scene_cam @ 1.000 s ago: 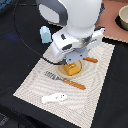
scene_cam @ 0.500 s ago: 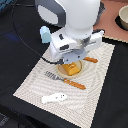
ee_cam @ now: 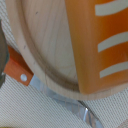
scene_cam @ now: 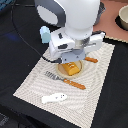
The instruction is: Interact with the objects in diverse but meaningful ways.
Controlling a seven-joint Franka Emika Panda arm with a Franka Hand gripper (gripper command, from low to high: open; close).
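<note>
An orange ridged bread-like block lies on a round wooden plate in the middle of the woven placemat. My gripper hangs right over the block, its fingers hidden under the white hand. The wrist view is filled by the block with its pale stripes and by the plate's rim; a dark fingertip shows at its left edge. A white fish lies on the mat's near part. A pale blue cup stands behind the arm at the exterior view's left.
An orange-handled utensil with a metal end lies beside the plate; its handle and blade show in the wrist view. Another orange piece lies on the mat's right. A bowl sits at the far right.
</note>
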